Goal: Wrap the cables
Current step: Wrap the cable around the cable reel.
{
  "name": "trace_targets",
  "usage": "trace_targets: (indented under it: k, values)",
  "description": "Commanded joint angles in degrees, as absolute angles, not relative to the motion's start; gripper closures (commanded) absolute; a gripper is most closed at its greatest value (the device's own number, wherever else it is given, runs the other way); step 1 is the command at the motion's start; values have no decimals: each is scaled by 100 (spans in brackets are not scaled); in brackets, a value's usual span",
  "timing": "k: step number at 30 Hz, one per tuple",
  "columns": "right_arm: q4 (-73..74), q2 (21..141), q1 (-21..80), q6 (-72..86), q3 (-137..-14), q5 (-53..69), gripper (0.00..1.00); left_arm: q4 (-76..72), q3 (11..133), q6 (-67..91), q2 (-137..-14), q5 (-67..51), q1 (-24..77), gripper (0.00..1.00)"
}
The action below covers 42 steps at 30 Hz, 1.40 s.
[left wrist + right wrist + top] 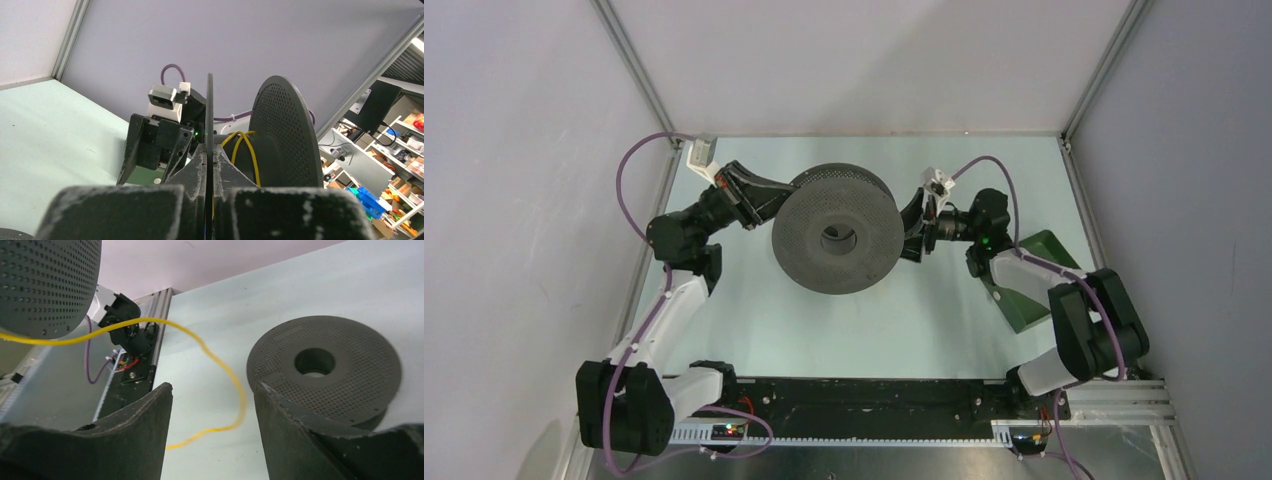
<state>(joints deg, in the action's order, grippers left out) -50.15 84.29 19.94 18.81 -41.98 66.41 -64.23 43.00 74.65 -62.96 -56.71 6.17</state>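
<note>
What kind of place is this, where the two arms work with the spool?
Probably a test cell in a robotics lab. The pale table is enclosed by white panels set in aluminium frame posts. Beyond it, the left wrist view shows workshop shelves full of boxes and parts.

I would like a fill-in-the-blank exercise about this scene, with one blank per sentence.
The left gripper is shut on the rim of a raised spool, whose hub carries a ____ cable.
The right gripper stands ____, gripping nothing.
A second spool lies ____ on the table.
Missing: yellow; open; flat.
</note>
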Motion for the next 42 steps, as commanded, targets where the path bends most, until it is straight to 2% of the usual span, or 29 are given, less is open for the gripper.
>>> trace_targets:
  k: [1,10,28,30,33,36,39,42]
  values:
    - [-6127,8909,2150,2618,-4215,6380,35,-6778,4476,7663,-6149,-5403,565,100]
    - [-8166,9937,1979,4084,-4214,6203,39,-6803,4424,7691,-6117,-5362,567,100]
    - [-8346,10187,2231,4497,-3911,6537,41,-6848,4451,7677,-6245,-5277,565,100]
    - [-8373,10143,2221,4488,-3907,6520,49,-6851,4470,7676,-6232,-5287,563,100]
    - [-8364,9929,2180,4466,-3754,6401,71,-6856,4466,7678,-6222,-5237,545,100]
    - [-8175,9645,2123,4317,-3421,6138,82,-6853,4311,7664,-6150,-4785,439,100]
    - [-7033,8994,2283,3735,-3254,5783,94,-6786,3963,7600,-6037,-4205,365,100]
    - [-5384,7845,2750,2260,-3257,4727,100,-6678,3585,7515,-5908,-3449,363,100]
